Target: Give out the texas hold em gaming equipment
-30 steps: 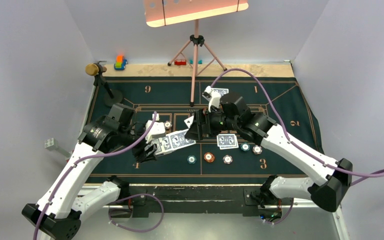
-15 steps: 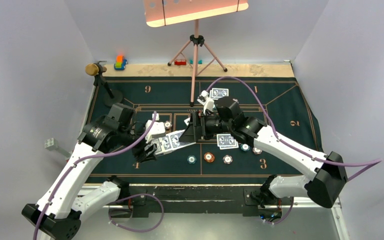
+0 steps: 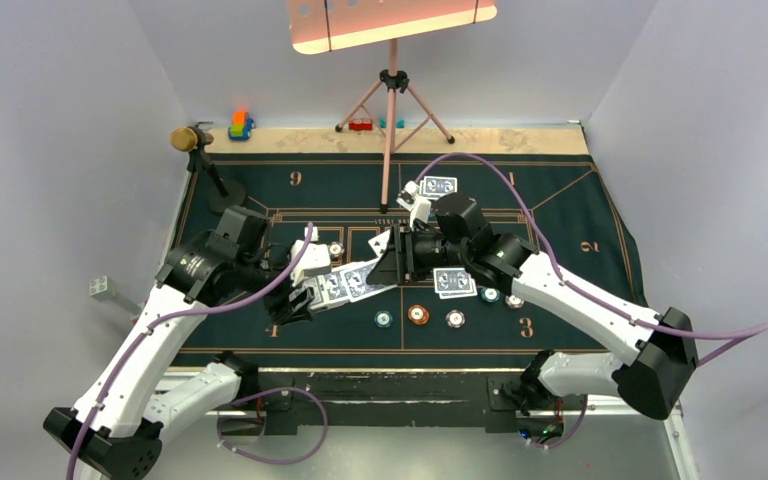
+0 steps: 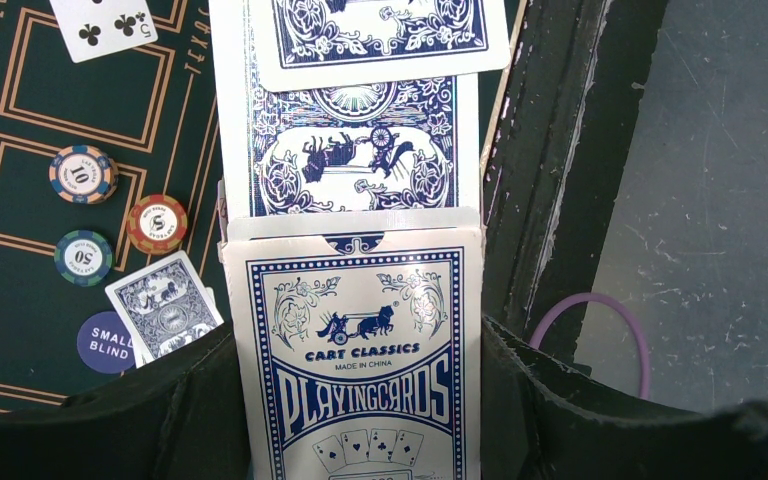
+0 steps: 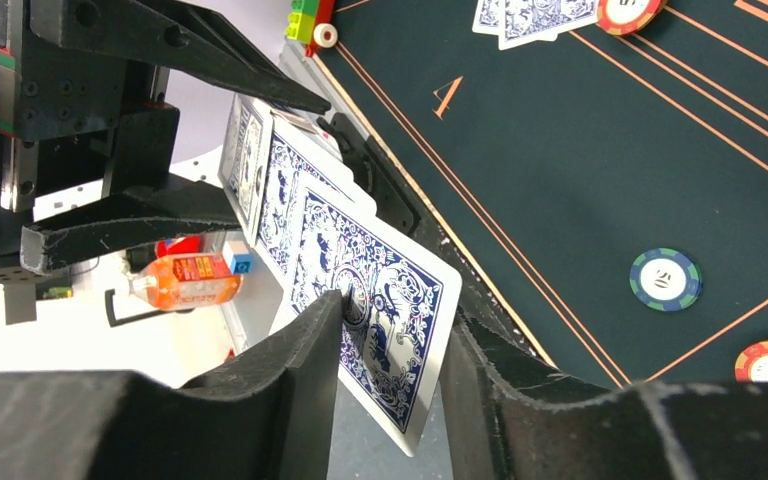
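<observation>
My left gripper (image 3: 305,292) (image 4: 357,345) is shut on a blue-and-white playing card box (image 4: 355,380) held above the felt's near left. Blue-backed cards (image 4: 355,150) (image 3: 358,281) stick out of the box's open end. My right gripper (image 3: 392,262) (image 5: 395,315) straddles the outermost card (image 5: 380,340). One pad touches its back and the other stands a gap away, so the jaws are open. On the felt lie poker chips: teal (image 3: 384,319), orange-brown (image 3: 418,314) and whitish (image 3: 455,319). Face-down cards lie at centre right (image 3: 455,283) and further back (image 3: 440,185).
A gold-headed microphone (image 3: 192,139) stands on its black base (image 3: 225,195) at the back left. A pink tripod (image 3: 391,100) rises at the back centre. Toy blocks (image 3: 241,125) sit on the far strip. A face-up card (image 4: 103,25) and more chips (image 4: 82,173) lie below the left gripper.
My right gripper has moved left onto the card sticking out of the box, and its jaws have narrowed around it. The left arm and box have stayed put.
</observation>
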You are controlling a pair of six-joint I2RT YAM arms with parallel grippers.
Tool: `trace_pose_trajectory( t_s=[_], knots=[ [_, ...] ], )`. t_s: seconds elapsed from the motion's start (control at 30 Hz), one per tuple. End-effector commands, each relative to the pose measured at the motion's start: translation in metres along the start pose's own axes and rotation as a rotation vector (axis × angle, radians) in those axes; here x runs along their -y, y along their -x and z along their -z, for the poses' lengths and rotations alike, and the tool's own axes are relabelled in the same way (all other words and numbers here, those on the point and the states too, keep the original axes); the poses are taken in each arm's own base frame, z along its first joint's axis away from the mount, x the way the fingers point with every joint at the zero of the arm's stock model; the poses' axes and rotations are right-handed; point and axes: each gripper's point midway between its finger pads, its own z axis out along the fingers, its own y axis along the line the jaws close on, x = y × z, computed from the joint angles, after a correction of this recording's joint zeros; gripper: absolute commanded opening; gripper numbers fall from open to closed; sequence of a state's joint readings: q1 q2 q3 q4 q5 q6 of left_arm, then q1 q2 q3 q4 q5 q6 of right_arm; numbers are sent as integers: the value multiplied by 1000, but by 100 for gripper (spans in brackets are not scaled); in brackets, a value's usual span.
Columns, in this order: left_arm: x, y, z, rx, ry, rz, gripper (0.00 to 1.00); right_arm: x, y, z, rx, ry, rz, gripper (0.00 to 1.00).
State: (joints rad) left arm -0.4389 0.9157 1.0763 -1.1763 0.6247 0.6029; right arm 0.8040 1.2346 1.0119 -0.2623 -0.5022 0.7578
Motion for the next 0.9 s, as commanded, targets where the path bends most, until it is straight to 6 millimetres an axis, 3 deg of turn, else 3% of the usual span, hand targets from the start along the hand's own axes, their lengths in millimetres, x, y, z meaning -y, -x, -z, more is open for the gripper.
trace_pose_trajectory(
  t_s=[0.0,0.87],
  knots=[
    [2,19,9,70,7,-41,0,-15,15,16,52,-1,51,40],
    [3,19,9,71,7,-41,0,-15,34,45,117,-125,123,37]
  ],
)
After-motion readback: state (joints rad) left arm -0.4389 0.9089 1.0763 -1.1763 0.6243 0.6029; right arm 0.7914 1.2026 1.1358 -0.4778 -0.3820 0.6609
